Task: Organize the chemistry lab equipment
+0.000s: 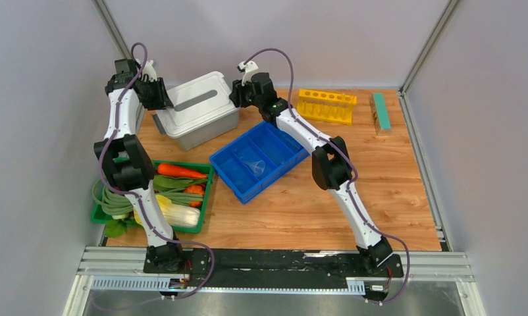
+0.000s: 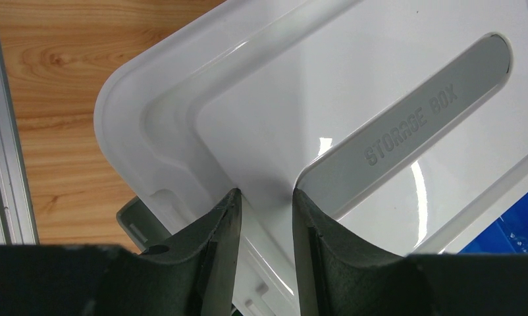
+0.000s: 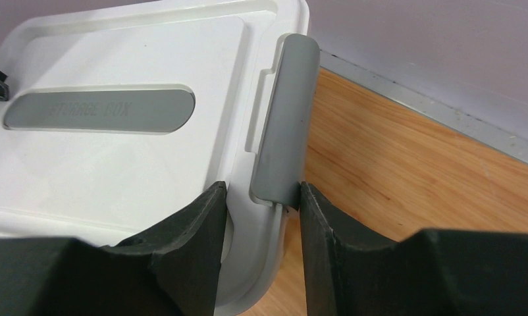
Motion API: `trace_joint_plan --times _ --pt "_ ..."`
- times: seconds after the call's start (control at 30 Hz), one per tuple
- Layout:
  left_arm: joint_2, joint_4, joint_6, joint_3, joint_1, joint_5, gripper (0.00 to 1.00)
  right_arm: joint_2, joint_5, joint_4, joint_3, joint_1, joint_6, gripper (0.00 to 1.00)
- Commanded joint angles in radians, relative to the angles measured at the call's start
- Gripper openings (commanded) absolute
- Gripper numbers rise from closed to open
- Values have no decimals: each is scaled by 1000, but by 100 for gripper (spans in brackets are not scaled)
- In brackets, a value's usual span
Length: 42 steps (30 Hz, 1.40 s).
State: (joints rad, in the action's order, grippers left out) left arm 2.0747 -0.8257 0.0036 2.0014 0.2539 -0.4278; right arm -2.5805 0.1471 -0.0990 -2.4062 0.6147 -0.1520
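A clear cup (image 1: pixel 256 166) stands in the blue compartment tray (image 1: pixel 278 141) at the middle of the table; other lab equipment is at the back right. A white storage box (image 1: pixel 199 108) with its lid on sits at the back left. My left gripper (image 1: pixel 166 105) (image 2: pixel 263 197) is part open at the left edge of the white lid (image 2: pixel 281 99), beside a grey latch (image 2: pixel 133 220). At the box's right end, my right gripper (image 1: pixel 238 99) (image 3: pixel 263 191) is shut on the rim of the lid (image 3: pixel 116 164) and the grey latch (image 3: pixel 284 131), with both fingers touching.
A yellow tube rack (image 1: pixel 326 105) and a green block (image 1: pixel 381 113) stand at the back right. A green basket (image 1: pixel 205 197) of vegetables sits at the front left beside the left arm. Grey walls close in the table on three sides.
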Motion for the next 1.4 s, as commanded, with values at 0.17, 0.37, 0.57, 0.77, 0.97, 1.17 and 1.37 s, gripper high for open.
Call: trace_joint_plan --times 0.17,0.37,0.57,0.77,0.97,1.17,1.37 --pt "44 -16 -31 -18 -16 -51 42 3 5 -176 -39 109 201 0" --pt "50 -7 -43 -18 -21 -74 41 14 3 -246 -39 171 397 0" --pt "35 -19 -80 29 -21 -100 42 17 -43 -203 -30 146 263 8" --pt "-24 -52 -125 126 -18 -31 55 48 -116 -194 24 112 163 7" --pt "-162 81 -273 -36 71 -83 75 65 -121 -191 52 100 117 8" --pt "-266 200 -312 -263 191 -143 76 59 -138 -200 41 99 82 8" --pt "-329 365 -389 -476 262 -207 76 59 -130 -205 42 92 55 8"
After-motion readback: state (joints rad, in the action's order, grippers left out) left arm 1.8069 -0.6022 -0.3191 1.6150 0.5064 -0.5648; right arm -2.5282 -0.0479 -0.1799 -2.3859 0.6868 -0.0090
